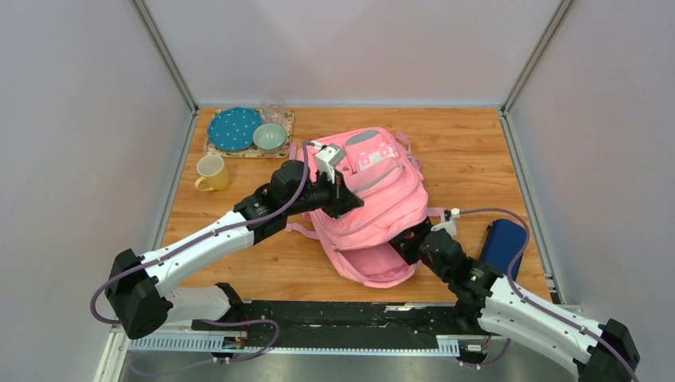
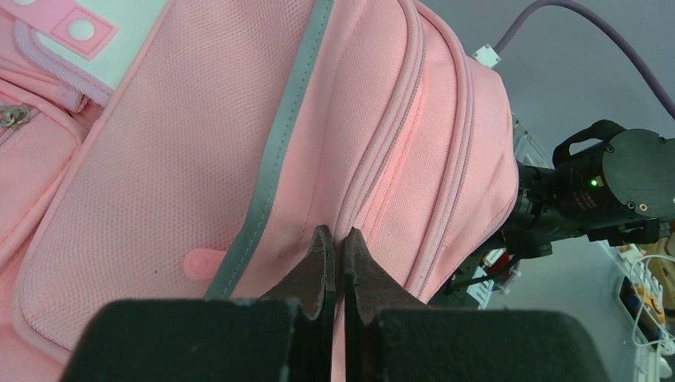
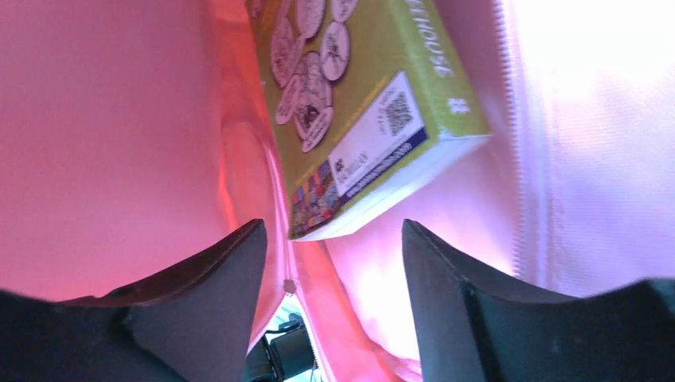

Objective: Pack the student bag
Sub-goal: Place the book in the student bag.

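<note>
The left fingers [image 2: 321, 267] are pressed shut at a zip seam on the student bag [image 1: 380, 195], and they seem to pinch a ridge of its pink fabric there. The right fingers [image 3: 215, 274] stand wide apart inside the bag's mouth and grip nothing. Just ahead of them, toward 12 o'clock in the right wrist view, a green paperback book [image 3: 358, 103] lies against the pink lining. Its near corner sits above the gap between the tips, apart from both.

The bag lies in the middle of the desk [image 1: 470, 159], its open mouth facing 6 o'clock, toward the arm bases. A dark blue case [image 1: 503, 245] rests at about 4 o'clock from the bag, and a yellow mug [image 1: 211, 173] at about 9 o'clock.

The step in hand looks like loading the book, which appears to be inside and let go. The next move probably calls for the right arm to reach further into the bag, closing its fingers to push or adjust the book. Meanwhile the left grip would hold the compartment open. The case is the likely next thing to fetch.

The left arm reaches from its base at 7 o'clock up toward 1 o'clock, with its wrist bent over the top of the bag. The right arm comes in low from 5 o'clock and points toward 11 o'clock, its wrist at the bag's opening.
</note>
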Available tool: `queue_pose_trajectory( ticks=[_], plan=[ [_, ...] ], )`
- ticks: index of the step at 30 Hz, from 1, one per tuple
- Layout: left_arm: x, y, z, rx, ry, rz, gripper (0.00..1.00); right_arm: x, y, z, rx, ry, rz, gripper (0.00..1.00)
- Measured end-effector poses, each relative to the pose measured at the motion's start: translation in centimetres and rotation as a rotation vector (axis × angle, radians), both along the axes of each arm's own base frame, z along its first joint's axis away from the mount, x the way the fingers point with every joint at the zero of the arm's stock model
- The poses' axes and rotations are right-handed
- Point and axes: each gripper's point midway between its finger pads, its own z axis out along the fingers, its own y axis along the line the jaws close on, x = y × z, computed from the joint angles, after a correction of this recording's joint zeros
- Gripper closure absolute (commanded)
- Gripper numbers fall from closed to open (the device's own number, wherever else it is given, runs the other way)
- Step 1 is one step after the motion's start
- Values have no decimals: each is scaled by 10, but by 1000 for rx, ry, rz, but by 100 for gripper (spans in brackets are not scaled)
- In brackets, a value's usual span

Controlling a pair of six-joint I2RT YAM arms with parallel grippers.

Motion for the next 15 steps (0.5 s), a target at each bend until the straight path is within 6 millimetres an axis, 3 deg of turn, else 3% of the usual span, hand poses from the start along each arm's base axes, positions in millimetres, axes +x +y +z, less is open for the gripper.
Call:
queue_pose_trajectory(
  ticks=[9, 15],
  plan=[
    [-1, 0, 0, -11, 14, -7, 100, -2, -4, -31, -76, 58, -7, 43],
    [-1, 0, 2, -19, 17, -13, 100, 10, 3, -39, -131, 70, -15, 67]
  ],
)
